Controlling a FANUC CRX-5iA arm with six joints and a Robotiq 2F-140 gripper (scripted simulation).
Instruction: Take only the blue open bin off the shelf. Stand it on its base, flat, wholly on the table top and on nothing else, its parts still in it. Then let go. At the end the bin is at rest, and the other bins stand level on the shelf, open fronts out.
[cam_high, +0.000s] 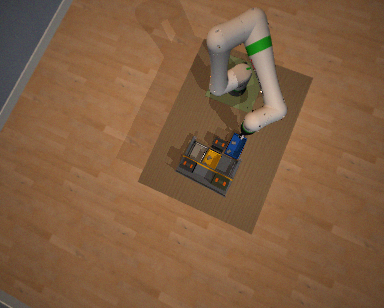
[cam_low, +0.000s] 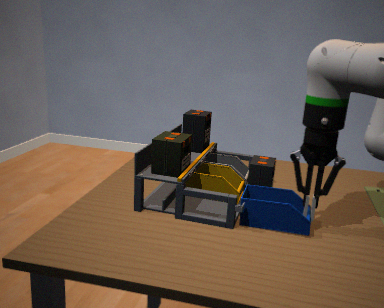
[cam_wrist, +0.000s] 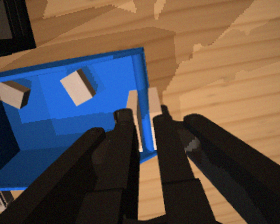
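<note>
We see the blue bin (cam_low: 272, 210) off the shelf (cam_low: 139, 170), its base on or just above the bench (cam_low: 150, 250); we cannot tell whether it touches. It sits just beside the shelf's end that faces the arm's base, toward the middle of the bench. In the wrist view two pale parts (cam_wrist: 78, 86) lie inside it on the blue floor. The tool (cam_low: 310, 202) comes down from above and is clamped on the bin's wall at the end away from the shelf, one finger inside the bin and one outside, with the thin blue wall between the fingers.

Just beside the blue bin, a yellow bin (cam_low: 215, 179) rests level on the shelf's lower level, with a grey bin (cam_low: 227, 162) behind it. Dark boxes (cam_low: 171, 152) with orange marks stand on the shelf's far end, and another dark box (cam_low: 262, 170) stands behind the blue bin.

The white arm (cam_low: 345, 65), with its green band, reaches in from the bench's far side in the top view, where its green base plate (cam_high: 250, 102) lies.
</note>
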